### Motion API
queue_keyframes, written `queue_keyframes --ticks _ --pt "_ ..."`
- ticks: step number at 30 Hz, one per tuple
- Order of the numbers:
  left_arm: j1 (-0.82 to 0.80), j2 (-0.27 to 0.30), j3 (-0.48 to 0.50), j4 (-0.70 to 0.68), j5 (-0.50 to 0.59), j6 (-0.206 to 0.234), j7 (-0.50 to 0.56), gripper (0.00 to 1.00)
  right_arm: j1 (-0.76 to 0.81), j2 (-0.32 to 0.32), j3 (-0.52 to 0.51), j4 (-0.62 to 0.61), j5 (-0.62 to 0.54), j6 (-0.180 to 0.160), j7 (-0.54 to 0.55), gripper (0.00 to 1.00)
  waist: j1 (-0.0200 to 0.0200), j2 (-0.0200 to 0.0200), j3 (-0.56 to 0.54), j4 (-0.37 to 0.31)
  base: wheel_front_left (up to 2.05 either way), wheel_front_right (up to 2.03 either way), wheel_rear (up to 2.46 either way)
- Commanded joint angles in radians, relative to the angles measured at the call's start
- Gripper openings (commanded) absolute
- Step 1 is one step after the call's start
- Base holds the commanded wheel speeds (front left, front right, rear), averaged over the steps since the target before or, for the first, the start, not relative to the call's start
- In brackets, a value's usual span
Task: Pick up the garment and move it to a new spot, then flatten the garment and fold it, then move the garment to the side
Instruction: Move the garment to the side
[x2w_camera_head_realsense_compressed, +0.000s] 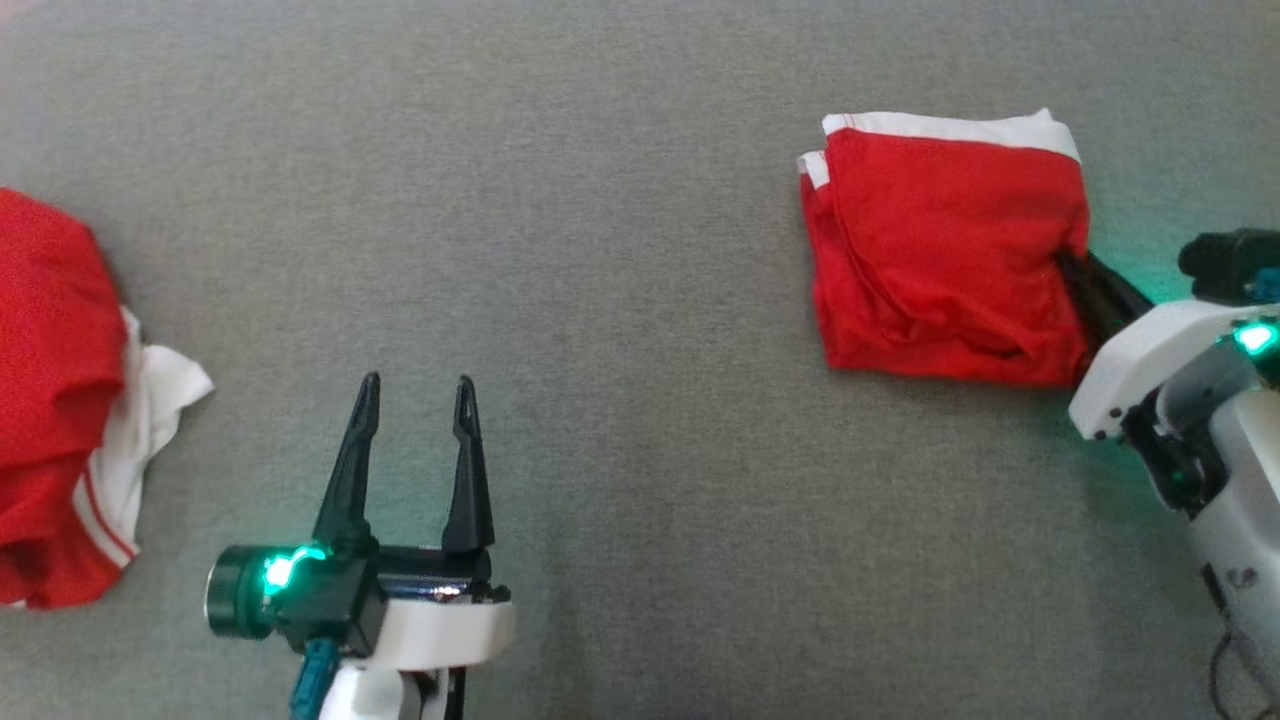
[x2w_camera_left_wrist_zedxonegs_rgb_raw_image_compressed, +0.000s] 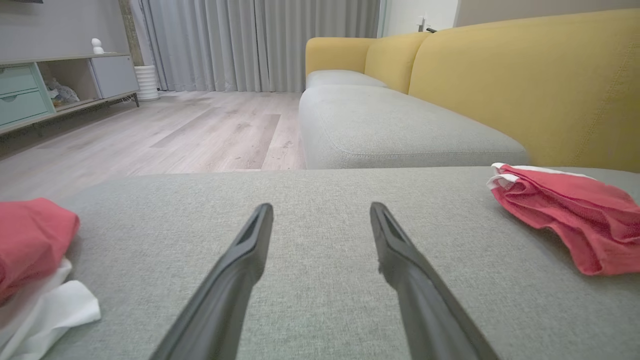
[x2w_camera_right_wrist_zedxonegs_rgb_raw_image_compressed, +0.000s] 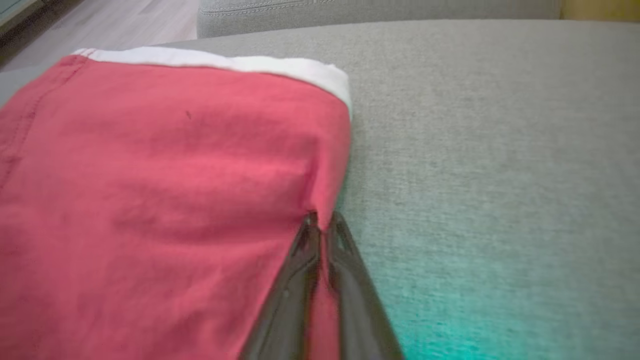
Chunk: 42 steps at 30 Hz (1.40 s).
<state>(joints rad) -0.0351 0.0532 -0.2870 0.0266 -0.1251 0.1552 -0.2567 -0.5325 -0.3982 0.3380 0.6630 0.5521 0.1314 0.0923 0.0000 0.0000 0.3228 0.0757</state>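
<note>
Right pincer (x2w_camera_right_wrist_zedxonegs_rgb_raw_image_compressed: 324, 225): narrow, clamped on the folded garment (x2w_camera_head_realsense_compressed: 940, 260). Red cloth is pinched between my 2 fingers (x2w_camera_right_wrist_zedxonegs_rgb_raw_image_compressed: 295, 285) at the middle of its right edge. The fabric puckers a little where the tips bite.

Garment: lies on the gray cushion (x2w_camera_head_realsense_compressed: 600, 250), upper right in the head view. It is red, with a white band along the far edge. The layers are stacked roughly square, with some creases near the lower left corner. The rest of it sits flat on the cushion.

Left pincer (x2w_camera_head_realsense_compressed: 415, 395): wide, with nothing between the fingers. It is low over bare cushion; I can't tell if the tips touch it. It sits well apart from the folded garment.

Second garment (x2w_camera_head_realsense_compressed: 50, 400): a loose red and white heap at the left edge of the head view, cut off by the frame. It is not folded. The left pincer sits between the 2 pieces, nearer the heap.

The left wrist view shows a yellow backrest (x2w_camera_left_wrist_zedxonegs_rgb_raw_image_compressed: 525, 85) behind the folded garment. Beyond it are another gray seat (x2w_camera_left_wrist_zedxonegs_rgb_raw_image_compressed: 390, 125), a wood floor (x2w_camera_left_wrist_zedxonegs_rgb_raw_image_compressed: 175, 135) and a gray curtain (x2w_camera_left_wrist_zedxonegs_rgb_raw_image_compressed: 260, 45).
</note>
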Motion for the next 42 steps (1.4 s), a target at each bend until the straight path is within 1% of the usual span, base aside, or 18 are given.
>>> queue_keyframes --ticks 1,6,13,16,18,21,22,23,24,25,26,28,30,32,33,34,35,42 --pt "-0.026 -0.003 0.036 -0.037 -0.002 0.003 -0.005 1.00 -0.002 -0.041 0.017 -0.014 -0.013 -0.001 -0.018 0.00 0.0000 0.0000 0.016 -0.021 0.00 0.00 0.00" --pt "-0.047 -0.003 0.060 -0.045 0.013 -0.010 -0.005 1.00 -0.040 -0.137 -0.005 -0.025 -0.035 -0.001 -0.015 0.00 0.0000 0.0000 0.068 -0.078 0.00 0.00 0.00" --pt "-0.132 -0.003 0.061 -0.060 0.041 -0.042 -0.005 1.00 -0.094 -0.357 -0.090 -0.063 -0.085 -0.001 0.020 0.00 0.0000 0.0000 0.206 -0.124 0.00 0.00 0.00" --pt "-0.170 -0.003 0.057 -0.059 0.054 -0.058 -0.005 1.00 -0.119 -0.456 -0.130 -0.062 -0.143 -0.001 0.021 0.00 0.0000 0.0000 0.263 -0.130 0.00 0.00 0.00" --pt "-0.192 -0.003 0.053 -0.056 0.061 -0.065 -0.005 1.00 -0.135 -0.497 -0.166 -0.058 -0.184 -0.001 0.018 0.00 0.0000 0.0000 0.294 -0.131 0.00 0.00 0.00" --pt "-0.220 -0.003 0.046 -0.052 0.064 -0.070 -0.005 1.00 -0.150 -0.531 -0.224 -0.053 -0.238 -0.001 0.021 0.00 0.0000 0.0000 0.323 -0.130 0.00 0.00 0.00" --pt "-0.228 -0.003 0.044 -0.050 0.064 -0.072 -0.005 1.00 -0.153 -0.537 -0.244 -0.053 -0.256 -0.001 0.020 0.04 0.0000 0.0000 0.329 -0.130 0.00 0.00 0.00" --pt "-0.234 -0.003 0.041 -0.047 0.064 -0.073 -0.005 1.00 -0.155 -0.539 -0.262 -0.053 -0.273 -0.001 0.017 0.40 0.0000 0.0000 0.332 -0.129 0.00 0.00 0.00" --pt "-0.240 -0.003 0.038 -0.044 0.064 -0.075 -0.005 1.00 -0.157 -0.533 -0.282 -0.053 -0.283 -0.001 0.016 0.62 0.0000 0.0000 0.334 -0.128 0.00 0.00 0.00" --pt "-0.245 -0.003 0.035 -0.040 0.064 -0.077 -0.005 1.00 -0.158 -0.531 -0.302 -0.051 -0.306 -0.001 0.014 0.76 0.0000 0.0000 0.334 -0.125 0.00 0.00 0.00" --pt "-0.251 -0.003 0.031 -0.035 0.064 -0.079 -0.005 1.00 -0.159 -0.529 -0.325 -0.048 -0.342 -0.001 0.011 1.00 0.0000 0.0000 0.331 -0.120 0.00 0.00 0.00" --pt "-0.259 -0.003 0.024 -0.030 0.064 -0.078 -0.005 1.00 -0.164 -0.502 -0.392 -0.043 -0.413 -0.001 -0.002 1.00 0.0000 0.0000 0.318 -0.111 0.00 0.00 0.00" --pt "-0.258 -0.003 0.019 -0.027 0.058 -0.072 -0.005 1.00 -0.156 -0.444 -0.454 -0.045 -0.480 -0.001 -0.015 1.00 0.0000 0.0000 0.294 -0.101 0.00 0.00 0.00" --pt "-0.248 -0.003 0.017 -0.019 0.050 -0.067 -0.005 1.00 -0.135 -0.366 -0.494 -0.060 -0.527 -0.001 -0.028 1.00 0.0000 0.0000 0.260 -0.092 0.00 0.00 0.00" --pt "-0.248 -0.003 0.017 -0.019 0.050 -0.067 -0.005 1.00 -0.135 -0.366 -0.494 -0.060 -0.527 -0.001 -0.028 1.00 0.0000 0.0000 0.260 -0.092 0.00 0.00 0.00" --pt "-0.239 -0.003 0.017 -0.015 0.045 -0.065 -0.005 1.00 -0.120 -0.325 -0.505 -0.070 -0.545 -0.001 -0.037 1.00 0.0000 0.0000 0.241 -0.088 0.00 0.00 0.00" --pt "-0.220 -0.003 0.019 -0.005 0.037 -0.059 -0.005 1.00 -0.083 -0.244 -0.490 -0.097 -0.568 -0.001 -0.051 1.00 0.0000 0.0000 0.197 -0.080 0.00 0.00 0.00" --pt "-0.137 -0.003 0.056 0.052 0.009 -0.048 -0.005 1.00 0.068 0.041 -0.369 -0.143 -0.533 -0.001 -0.129 1.00 0.0000 0.0000 0.014 -0.060 0.00 0.00 0.00"
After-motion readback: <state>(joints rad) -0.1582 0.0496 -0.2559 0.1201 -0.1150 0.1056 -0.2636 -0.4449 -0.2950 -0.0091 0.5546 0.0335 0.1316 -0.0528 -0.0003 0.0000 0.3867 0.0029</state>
